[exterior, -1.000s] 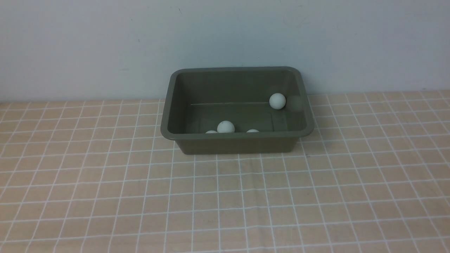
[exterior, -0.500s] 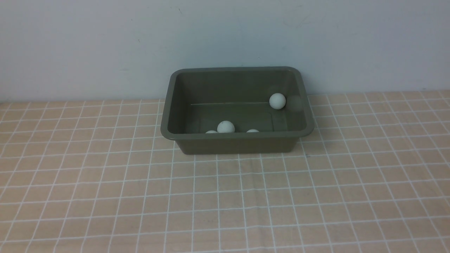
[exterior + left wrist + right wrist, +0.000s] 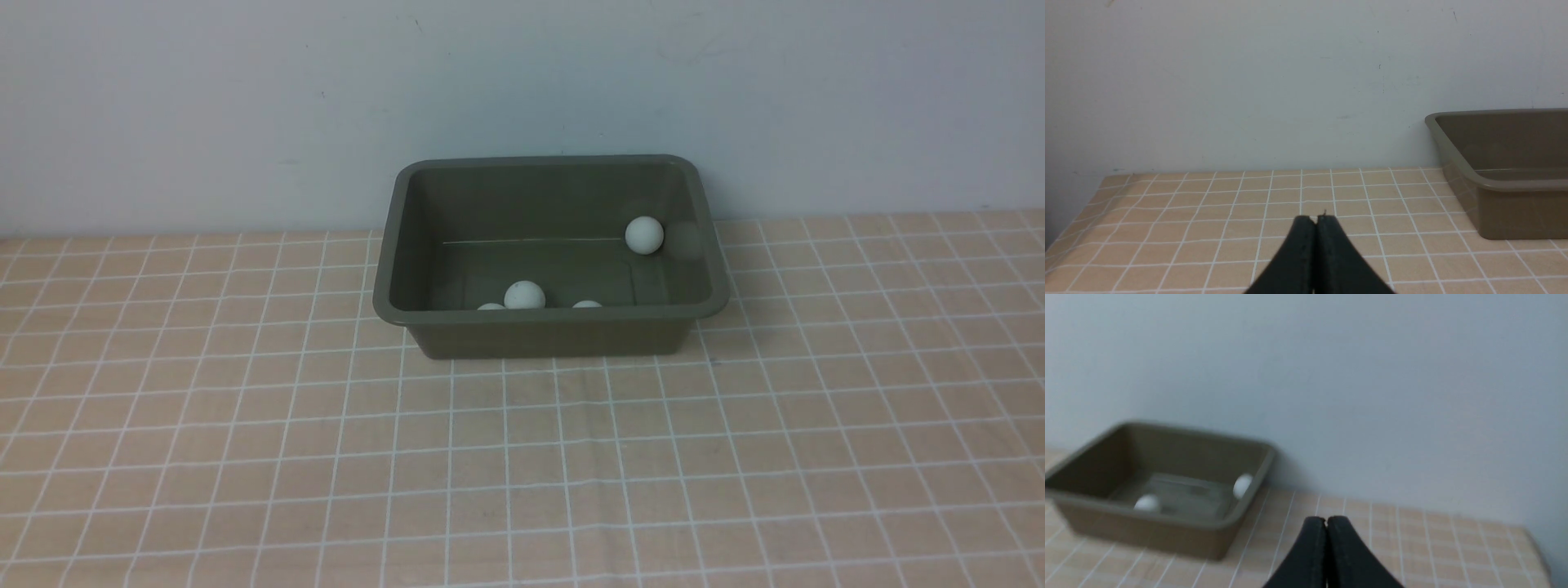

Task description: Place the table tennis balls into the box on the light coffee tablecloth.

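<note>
Task looked abt done: four table tennis balls [image 3: 644, 234] visible in box [image 3: 551, 327], none on light coffee tablecloth [image 3: 522, 457]; left gripper [image 3: 1316, 222] & right gripper [image 3: 1326, 522] pressed together, empty, box ahead of both.

**Surfaces and finishes**

The box [image 3: 549, 335] is showing smooth olive plastic with a faint sheen; the table tennis balls [image 3: 644, 235] are looking matt white plastic; the light coffee tablecloth [image 3: 571, 457] is lying as soft, matt gridded cloth; the gripper fingers [image 3: 1327, 253] are appearing dull black.
</note>
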Motion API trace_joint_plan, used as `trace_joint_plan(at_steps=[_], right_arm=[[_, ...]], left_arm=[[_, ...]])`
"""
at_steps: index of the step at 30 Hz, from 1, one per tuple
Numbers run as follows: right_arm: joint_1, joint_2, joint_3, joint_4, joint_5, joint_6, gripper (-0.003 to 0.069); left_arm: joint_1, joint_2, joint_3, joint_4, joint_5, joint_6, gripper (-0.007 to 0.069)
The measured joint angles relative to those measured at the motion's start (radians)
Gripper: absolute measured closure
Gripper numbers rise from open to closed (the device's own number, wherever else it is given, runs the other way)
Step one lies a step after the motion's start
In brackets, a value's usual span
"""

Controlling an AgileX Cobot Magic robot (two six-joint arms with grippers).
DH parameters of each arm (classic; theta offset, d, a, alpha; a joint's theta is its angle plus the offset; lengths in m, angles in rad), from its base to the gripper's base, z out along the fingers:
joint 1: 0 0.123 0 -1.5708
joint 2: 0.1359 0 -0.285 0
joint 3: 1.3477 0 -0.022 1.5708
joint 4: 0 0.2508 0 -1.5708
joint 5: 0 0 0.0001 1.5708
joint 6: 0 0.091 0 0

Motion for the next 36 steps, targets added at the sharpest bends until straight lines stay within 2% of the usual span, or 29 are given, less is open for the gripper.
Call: trace_joint_plan(at_steps=[3,6,11,16,21,30,36], right_arm=[[-0.087,0.0,0.071,0.0,-0.152,0.0,0.0677],[-0.212,0.0,0.233,0.03,-0.319,0.003,0.0677],[-0.299,-0.041,0.413,0.052,-0.476,0.007,0.0677],[-0.329,-0.162,0.521,0.052,-0.573,0.008,0.0677],[-0.329,-0.18,0.576,0.052,-0.639,0.017,0.0677],[-0.322,-0.18,0.59,0.052,-0.646,0.042,0.0677],[-0.271,-0.18,0.59,0.048,-0.587,0.042,0.0677]], left_arm=[[0.0,0.0,0.0,0.0,0.0,0.0,0.0693],[0.0,0.0,0.0,0.0,0.0,0.0,0.0693],[0.0,0.0,0.0,0.0,0.0,0.0,0.0693],[0.0,0.0,0.0,0.0,0.0,0.0,0.0693],[0.0,0.0,0.0,0.0,0.001,0.0,0.0693],[0.0,0.0,0.0,0.0,0.001,0.0,0.0693],[0.0,0.0,0.0,0.0,0.001,0.0,0.0693]])
